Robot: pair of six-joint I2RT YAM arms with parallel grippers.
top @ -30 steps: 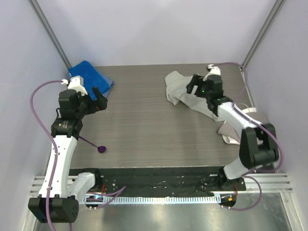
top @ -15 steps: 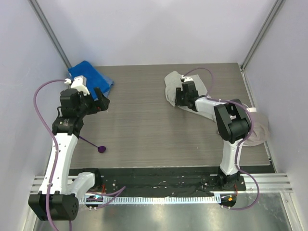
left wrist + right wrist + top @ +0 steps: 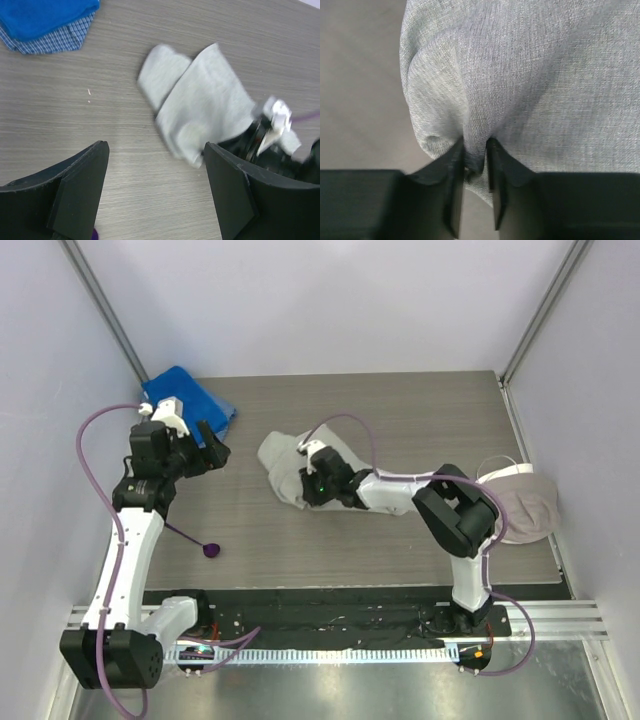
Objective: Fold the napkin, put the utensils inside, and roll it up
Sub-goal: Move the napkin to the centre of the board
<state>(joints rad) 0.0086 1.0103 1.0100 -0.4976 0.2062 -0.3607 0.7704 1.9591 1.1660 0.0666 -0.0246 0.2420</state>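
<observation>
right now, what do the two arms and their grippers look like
The left arm and the right arm have white links with black joints. A thin purple cable loops to each wrist. The left gripper and the right gripper have flat, black, wedge-shaped fingers.

You have four cloths on one surface (image 3: 400, 420): one grey napkin (image 3: 283, 465), one blue towel (image 3: 185, 398), one checked cloth (image 3: 55, 42) and one beige-grey cloth (image 3: 525, 508). You count a single purple utensil (image 3: 209, 549). Two arms stand at the near edge, each with one pincer: the left pincer (image 3: 212, 448) and the right pincer (image 3: 306, 483).
</observation>
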